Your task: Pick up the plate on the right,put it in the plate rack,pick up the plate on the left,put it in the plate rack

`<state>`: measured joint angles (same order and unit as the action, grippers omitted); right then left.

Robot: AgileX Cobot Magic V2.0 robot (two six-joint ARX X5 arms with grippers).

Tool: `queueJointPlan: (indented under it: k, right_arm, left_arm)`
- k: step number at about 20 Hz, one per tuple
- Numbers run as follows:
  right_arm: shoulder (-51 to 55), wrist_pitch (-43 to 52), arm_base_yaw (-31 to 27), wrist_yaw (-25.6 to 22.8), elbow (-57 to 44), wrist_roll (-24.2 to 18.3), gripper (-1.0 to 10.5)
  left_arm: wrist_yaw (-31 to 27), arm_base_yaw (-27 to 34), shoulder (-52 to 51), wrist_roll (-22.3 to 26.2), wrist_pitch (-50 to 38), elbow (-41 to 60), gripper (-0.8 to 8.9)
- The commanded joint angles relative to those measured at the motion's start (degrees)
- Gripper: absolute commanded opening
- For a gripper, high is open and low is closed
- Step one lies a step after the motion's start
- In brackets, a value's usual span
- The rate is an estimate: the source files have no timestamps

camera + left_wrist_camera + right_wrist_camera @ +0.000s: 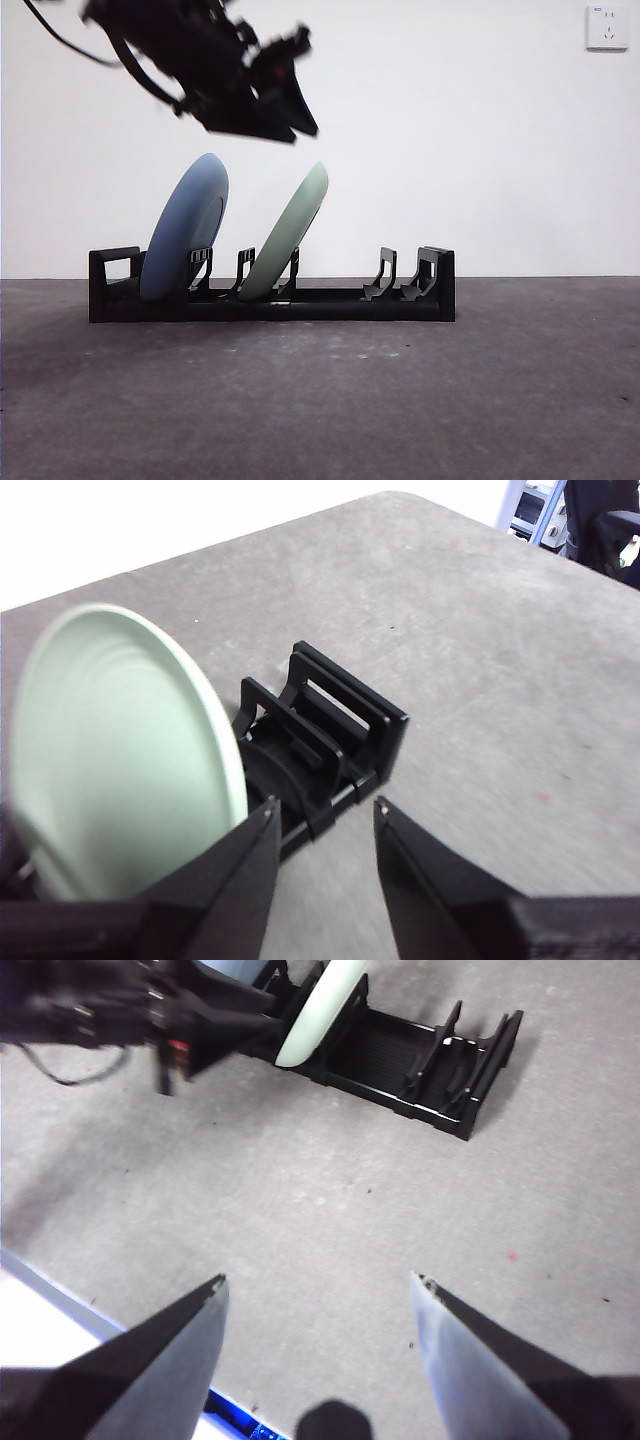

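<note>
— Which step is in hand?

— The closing one, by my reading. Both plates stand in the plate rack (272, 300) on the table (320, 400): the blue plate (186, 226) near one blocky end, leaning in its slot, and the green plate (288, 232) in the next slot along, tilted further over. No plate lies loose on the table in any view.

— And the grippers?

— The left gripper (325, 815) hangs just above and beside the green plate, its jaws spread with nothing between them — in the front view it is the dark mass over the two rims. The right gripper (318, 1285) waits well apart from the rack, jaws also spread and empty, looking down across bare table.

— So what does the next move call for?

— Lifting the left arm clear without brushing the green plate's rim, since that plate leans steeply and looks as if a nudge could tip it. After that, I judge nothing is left but to retire both arms.
</note>
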<state>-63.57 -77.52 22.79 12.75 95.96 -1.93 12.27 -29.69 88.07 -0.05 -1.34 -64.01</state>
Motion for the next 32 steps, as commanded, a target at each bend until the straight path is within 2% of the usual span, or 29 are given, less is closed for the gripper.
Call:
queueJointPlan:
  k: [1,8,14,17,20,26,29,32]
  right_arm:
    - [-0.02,-0.35,0.07,2.93,-0.5,-1.75,3.1]
    - [-0.02,-1.22,0.07,12.26,-0.63,-5.84,3.1]
    - [0.04,-1.22,0.09,16.04,-6.6,-7.17,3.1]
    - [0.04,-0.13,0.09,17.49,-12.9,-7.45,3.1]
    - [0.07,2.45,0.09,19.96,-17.09,-7.69,1.7]
    - [0.11,4.76,0.09,21.4,-17.49,-7.76,0.2]
    - [0.11,5.14,0.09,21.38,-17.49,-8.26,-0.1]
    - [0.09,5.16,0.09,21.38,-17.49,-8.79,-0.1]
  left_arm:
    - [0.09,-0.04,-6.08,0.2,6.47,0.44,1.6]
    - [0.15,-0.04,-31.26,0.24,32.85,0.42,1.58]
    - [0.15,-0.04,-46.99,0.22,48.89,-0.28,1.57]
    - [0.13,-0.04,-50.9,0.07,52.81,-0.28,1.57]
    - [0.13,-0.04,-51.6,0.07,54.77,-0.28,1.57]
    - [0.13,-0.04,-50.49,0.09,54.88,-0.28,1.45]
    - [0.15,-0.04,-49.99,0.09,54.88,-0.28,-0.22]
    - [0.15,-0.04,-49.75,0.22,54.86,-0.28,-0.08]
